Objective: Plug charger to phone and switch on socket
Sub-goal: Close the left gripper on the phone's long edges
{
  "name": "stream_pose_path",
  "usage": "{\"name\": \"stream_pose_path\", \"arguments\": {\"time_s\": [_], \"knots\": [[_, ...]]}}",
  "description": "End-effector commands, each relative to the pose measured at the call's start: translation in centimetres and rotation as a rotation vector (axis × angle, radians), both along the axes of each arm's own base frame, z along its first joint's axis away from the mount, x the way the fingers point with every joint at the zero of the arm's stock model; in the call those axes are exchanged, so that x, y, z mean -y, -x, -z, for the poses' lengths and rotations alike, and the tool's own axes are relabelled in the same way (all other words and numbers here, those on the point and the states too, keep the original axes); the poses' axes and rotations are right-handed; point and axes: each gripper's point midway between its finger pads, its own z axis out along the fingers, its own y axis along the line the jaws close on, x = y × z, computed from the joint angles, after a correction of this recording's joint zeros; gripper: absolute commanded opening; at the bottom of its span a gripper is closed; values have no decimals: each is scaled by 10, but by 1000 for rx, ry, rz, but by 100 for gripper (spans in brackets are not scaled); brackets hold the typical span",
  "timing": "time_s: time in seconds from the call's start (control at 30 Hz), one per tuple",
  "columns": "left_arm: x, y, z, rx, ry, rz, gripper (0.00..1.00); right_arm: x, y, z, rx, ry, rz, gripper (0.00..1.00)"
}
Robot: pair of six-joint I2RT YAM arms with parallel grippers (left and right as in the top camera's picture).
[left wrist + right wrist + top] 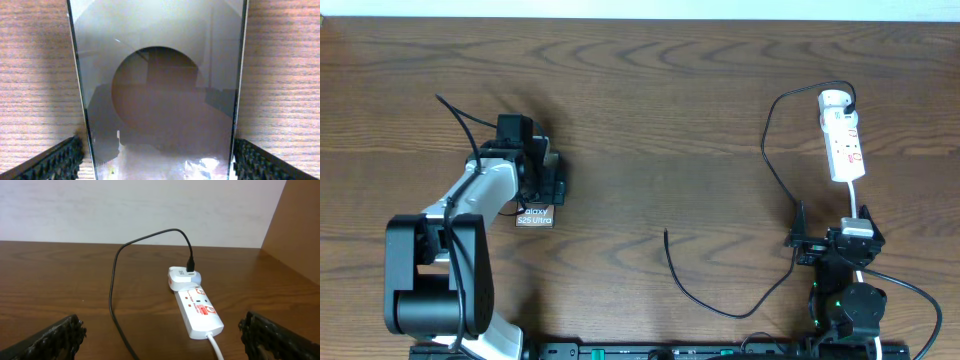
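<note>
Currently the left end effector (157, 146) is sitting low over the phone (160, 100), with its two ribbed fingers (55, 161) straddling the phone's long edges. Both fingers are lying just beside those edges, and they are not pressing on the phone, only bracketing it. The phone is lying flat on the wooden surface (650, 100) at the left, glossy face up, and in the overhead view only its lettered end is showing from under the arm. The right end effector (160, 325) is hanging released, its fingers spread wide with nothing between them, and its camera is facing the socket (200, 312). The socket is lying at the far right of the surface, well apart from the phone, with its white cord (217, 347) running back toward the right arm. The charger (111, 292) is sitting plugged into a white adapter (181, 278) at the socket's rounded end. Its cable is looping down past the right arm and curling left. Its free tip (666, 233) is lying on bare wood between the two arms, touching nothing.
</note>
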Motion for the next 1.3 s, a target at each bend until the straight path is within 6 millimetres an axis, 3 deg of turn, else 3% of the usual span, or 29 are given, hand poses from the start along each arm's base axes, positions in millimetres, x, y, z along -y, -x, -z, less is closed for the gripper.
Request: {"name": "stream_pose_path", "arguments": {"time_s": [0.0, 0.8, 1.27], "knots": [[2, 26, 23, -92, 19, 10, 96, -1, 0, 0, 0, 9, -2, 99], [-3, 8, 18, -27, -14, 8, 97, -1, 0, 0, 0, 9, -2, 99], [-4, 17, 19, -63, -17, 9, 97, -1, 0, 0, 0, 9, -2, 99]]}}
